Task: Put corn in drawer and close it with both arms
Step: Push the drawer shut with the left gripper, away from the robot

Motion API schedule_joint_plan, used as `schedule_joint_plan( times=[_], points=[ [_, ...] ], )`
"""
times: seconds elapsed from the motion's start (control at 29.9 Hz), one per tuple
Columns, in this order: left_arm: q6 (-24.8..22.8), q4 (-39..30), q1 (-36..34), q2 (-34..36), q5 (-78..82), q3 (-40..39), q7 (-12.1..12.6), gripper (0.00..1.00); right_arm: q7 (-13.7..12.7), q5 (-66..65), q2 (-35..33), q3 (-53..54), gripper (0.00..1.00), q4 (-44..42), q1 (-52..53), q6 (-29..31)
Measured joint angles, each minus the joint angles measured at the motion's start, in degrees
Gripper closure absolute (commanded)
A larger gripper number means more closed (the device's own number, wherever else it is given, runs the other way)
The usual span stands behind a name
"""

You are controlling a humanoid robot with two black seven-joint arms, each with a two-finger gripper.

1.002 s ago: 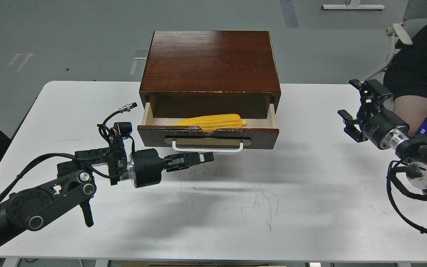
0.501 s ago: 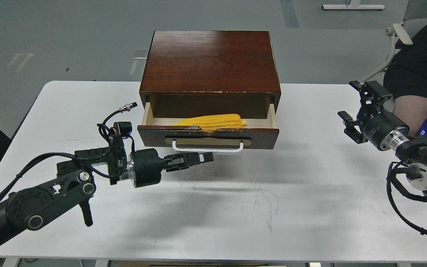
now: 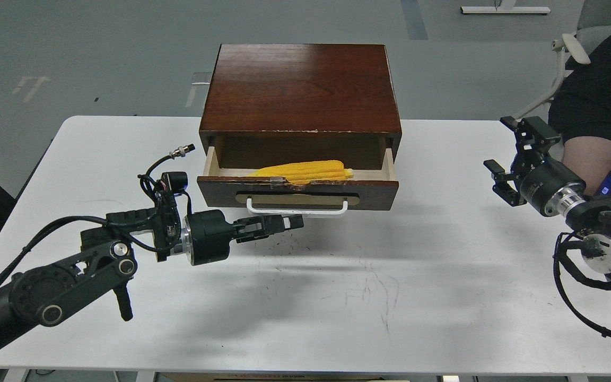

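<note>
The yellow corn (image 3: 305, 170) lies on its side inside the open drawer (image 3: 377, 195), whose dark red-brown front with a white bar handle (image 3: 337, 213) stands out from the wooden cabinet (image 3: 300, 85). My left gripper (image 3: 297, 221) is shut and empty, with its fingertips just under the handle at the drawer front. My right gripper (image 3: 500, 146) is open and empty, held above the table far to the right of the cabinet.
The white table (image 3: 337, 297) carries the cabinet at its back middle. A seated person (image 3: 597, 106) and a chair are at the far right, close behind my right arm. My left arm's elbow (image 3: 45, 297) hangs over the table's front left.
The drawer has slid a little way into the cabinet, with my left gripper moving forward along with it. My right gripper has barely shifted.
</note>
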Motion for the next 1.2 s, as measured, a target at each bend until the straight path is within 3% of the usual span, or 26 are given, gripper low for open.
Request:
schedule_joint_plan(
  times=[1.2],
  points=[
    [4.43,4.31,-1.15,-0.5,-0.13,-0.17,-0.11,1.0,-0.02,0.0,0.0,0.2,0.01,0.0,-1.41,-0.17]
  ],
)
